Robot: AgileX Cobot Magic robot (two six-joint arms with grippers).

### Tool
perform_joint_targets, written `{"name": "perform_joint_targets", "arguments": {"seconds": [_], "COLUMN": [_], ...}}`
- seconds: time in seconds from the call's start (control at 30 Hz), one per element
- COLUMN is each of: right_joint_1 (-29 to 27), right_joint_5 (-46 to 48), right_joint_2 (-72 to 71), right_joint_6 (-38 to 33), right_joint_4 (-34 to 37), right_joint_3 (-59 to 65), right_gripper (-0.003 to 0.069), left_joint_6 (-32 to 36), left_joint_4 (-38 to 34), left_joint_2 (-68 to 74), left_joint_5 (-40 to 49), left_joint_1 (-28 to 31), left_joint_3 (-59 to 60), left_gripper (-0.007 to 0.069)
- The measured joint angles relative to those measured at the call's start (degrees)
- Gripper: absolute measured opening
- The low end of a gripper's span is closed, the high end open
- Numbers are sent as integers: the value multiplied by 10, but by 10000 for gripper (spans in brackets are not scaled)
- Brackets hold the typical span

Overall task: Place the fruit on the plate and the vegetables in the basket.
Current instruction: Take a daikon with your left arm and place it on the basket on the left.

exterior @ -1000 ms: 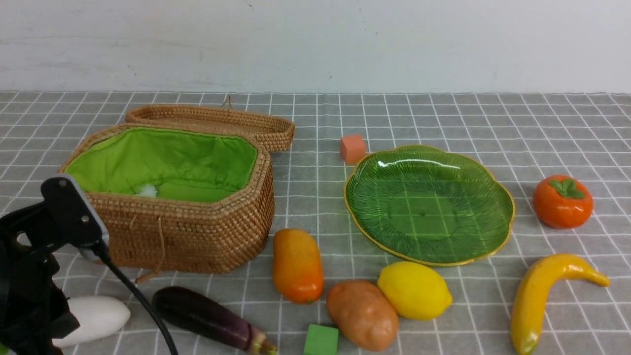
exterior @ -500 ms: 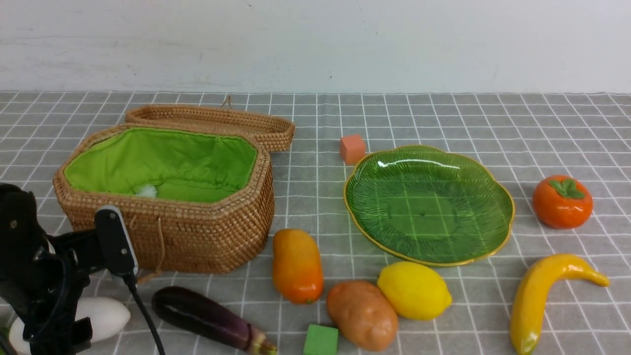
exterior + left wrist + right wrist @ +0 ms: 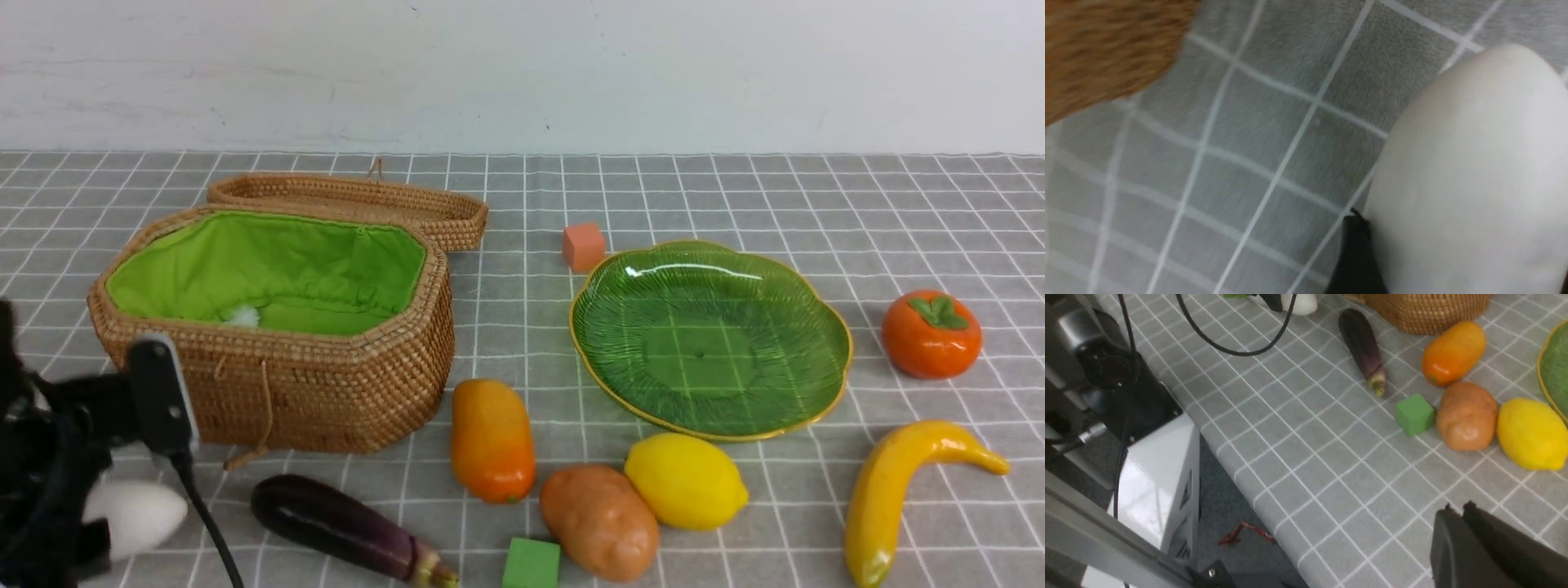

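The left gripper [image 3: 49, 506] hangs low over the white radish [image 3: 135, 514] at the near left corner of the checked cloth [image 3: 522, 196], just in front of the open wicker basket [image 3: 326, 392]; one black finger [image 3: 1355, 257] lies against the radish's side, but I cannot tell whether the jaws clamp it. The right gripper [image 3: 1457, 514] has its fingers pressed together above the cloth's near edge, apart from every item. The eggplant [image 3: 343, 527], mango [image 3: 492, 441], potato [image 3: 600, 523], lemon [image 3: 686, 482], banana [image 3: 890, 490] and persimmon [image 3: 931, 335] all lie on the cloth, outside both the basket and the green glass plate [image 3: 620, 392].
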Motion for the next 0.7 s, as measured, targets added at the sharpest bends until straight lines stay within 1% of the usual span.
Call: {"name": "perform_joint_targets", "arguments": {"seconds": [0.1, 0.23, 0.3, 0.4, 0.5, 0.7], "right_joint_1": [0, 0, 0, 0, 0, 0], "right_joint_5": [-55, -124, -163, -205, -209, -192], "right_joint_2": [0, 0, 0, 0, 0, 0], "right_joint_6": [-8, -14, -14, -14, -14, 2], "right_joint_4": [1, 1, 2, 4, 7, 7], "right_joint_3": [-7, -9, -9, -9, -9, -9], "right_gripper": [42, 44, 46, 50, 53, 56], "left_joint_6": [1, 3, 3, 3, 3, 3], "left_joint_4": [-30, -34, -33, -25, -22, -15], "left_joint_2": [-110, -132, -107, -34, 40, 108], "left_joint_5": [-6, -39, -50, -53, -66, -118], "left_joint_1": [-11, -56, -80, -94, -94, -94], "left_joint_3": [-49, -121, -173, -238, -275, -282], "left_gripper": [501, 501, 501, 501, 501, 501]}}
